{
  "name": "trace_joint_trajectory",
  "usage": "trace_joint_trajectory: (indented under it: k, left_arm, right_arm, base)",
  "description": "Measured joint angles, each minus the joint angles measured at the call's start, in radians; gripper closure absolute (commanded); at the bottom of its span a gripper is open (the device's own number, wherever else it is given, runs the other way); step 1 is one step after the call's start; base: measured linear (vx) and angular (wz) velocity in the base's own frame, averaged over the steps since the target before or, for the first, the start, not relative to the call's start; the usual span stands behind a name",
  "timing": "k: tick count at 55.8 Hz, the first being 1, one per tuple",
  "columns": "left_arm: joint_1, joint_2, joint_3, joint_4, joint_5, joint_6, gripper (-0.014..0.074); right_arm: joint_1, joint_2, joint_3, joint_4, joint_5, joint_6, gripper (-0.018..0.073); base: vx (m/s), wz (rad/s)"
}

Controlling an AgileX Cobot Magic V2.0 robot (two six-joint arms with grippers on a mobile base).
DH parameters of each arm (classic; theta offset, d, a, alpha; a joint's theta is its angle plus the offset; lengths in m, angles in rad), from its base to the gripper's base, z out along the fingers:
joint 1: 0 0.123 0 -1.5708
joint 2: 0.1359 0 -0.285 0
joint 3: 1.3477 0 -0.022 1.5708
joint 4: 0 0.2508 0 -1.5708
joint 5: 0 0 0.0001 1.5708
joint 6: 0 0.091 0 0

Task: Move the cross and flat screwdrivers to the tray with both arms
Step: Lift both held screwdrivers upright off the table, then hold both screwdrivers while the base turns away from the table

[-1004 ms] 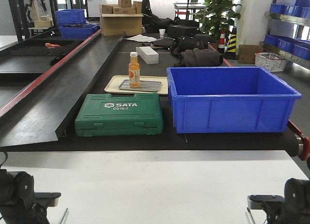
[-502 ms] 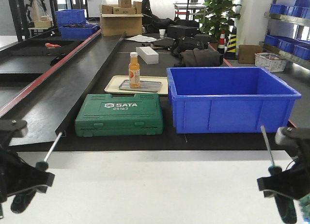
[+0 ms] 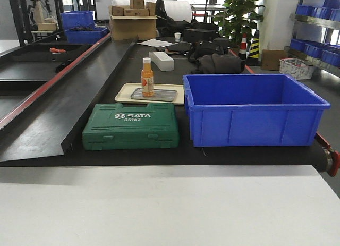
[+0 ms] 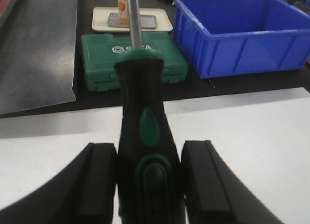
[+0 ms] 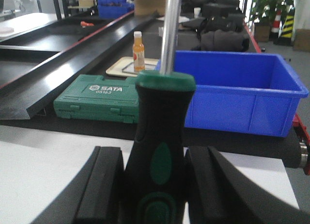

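In the left wrist view my left gripper point(image 4: 149, 158) is shut on the black and green handle of a screwdriver point(image 4: 144, 103), whose steel shaft points away toward the conveyor. The right wrist view has my right gripper point(image 5: 154, 163) shut on the handle of the other screwdriver point(image 5: 162, 112), its shaft also pointing forward. I cannot tell which one is cross. The grey metal tray point(image 3: 159, 95) lies on a beige tray point(image 3: 125, 91) behind the green case, and an orange bottle point(image 3: 147, 76) stands on it. Neither arm shows in the front view.
A green SATA tool case point(image 3: 131, 133) sits at the front of the black conveyor, beside a deep blue bin point(image 3: 252, 109) on the right. A white table point(image 3: 170, 209) fills the foreground. A slanted black ramp point(image 3: 58, 102) runs along the left.
Both grippers, each holding a screwdriver, were rising at the bottom corners of the front view. They have since left that view.
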Motion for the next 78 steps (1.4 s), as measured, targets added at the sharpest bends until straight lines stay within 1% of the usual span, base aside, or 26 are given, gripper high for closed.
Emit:
trace_joint_trajectory:
  k: [24,78]
  left_arm:
    - [0.000,-0.022,0.000,0.000,-0.015,0.000,0.0602]
    - [0.000,-0.021,0.000,0.000,-0.015,0.000,0.0602]
  right_arm:
    - [0.000,-0.007,0.003,0.009,0.023,0.026,0.0567]
    - [0.000,-0.006,0.003,0.010,0.023,0.029,0.0567]
  base:
    - [0.00,0.00]
    - [-0.01,0.01]
